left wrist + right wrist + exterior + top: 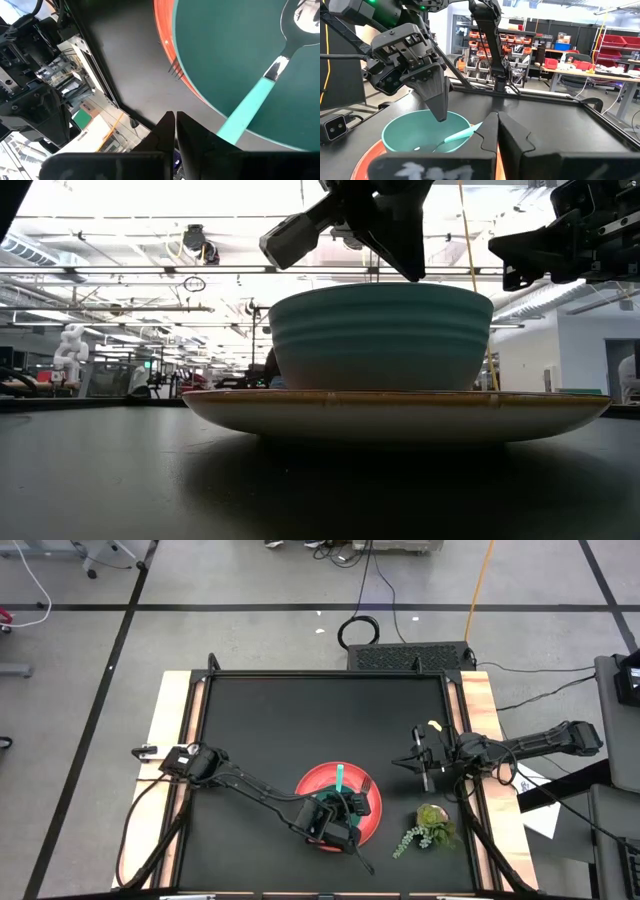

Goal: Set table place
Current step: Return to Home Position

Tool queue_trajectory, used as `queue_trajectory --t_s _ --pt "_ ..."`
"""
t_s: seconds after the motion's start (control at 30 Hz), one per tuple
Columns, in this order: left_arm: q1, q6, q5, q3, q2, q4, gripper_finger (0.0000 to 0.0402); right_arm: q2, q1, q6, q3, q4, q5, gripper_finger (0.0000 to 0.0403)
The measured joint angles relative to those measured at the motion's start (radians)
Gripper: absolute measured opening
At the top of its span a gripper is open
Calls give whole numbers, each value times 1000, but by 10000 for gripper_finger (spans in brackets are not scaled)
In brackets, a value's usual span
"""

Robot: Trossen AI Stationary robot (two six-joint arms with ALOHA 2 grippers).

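You see one plate (308,786), one bowl (380,335), one spoon (248,106) inside, one fork (174,71), left gripper (441,117) and right gripper (418,762) both pressed together

left arm (240,780): dark, slim links | right arm (540,740): dark, black cables | jaws: black, wedge-shaped

Green bowl (380,335) w/ spoon (248,109) on red plate (400,409), fork (174,70) beside
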Motion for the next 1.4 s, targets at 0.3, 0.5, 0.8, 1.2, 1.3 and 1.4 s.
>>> queue_trajectory --t_s 0.3,0.5,0.8,1.2,1.3,1.4 --pt "0 -30 -2 0 0 0 24 0 0 0 0 0 0 0" --pt "0 -143 7 -2 -12 -3 24 0 0 0 0 0 0 0" --pt "13 -319 172 -1 -148 9 24 0 0 0 0 5 0 0" --pt "139 -902 481 0 -358 4 24 0 0 0 0 13 0 0" --pt "195 -1021 704 0 -409 10 24 0 0 1 0 13 0 0" --pt "247 -1103 871 0 -461 23 24 0 0 1 0 15 0 0"
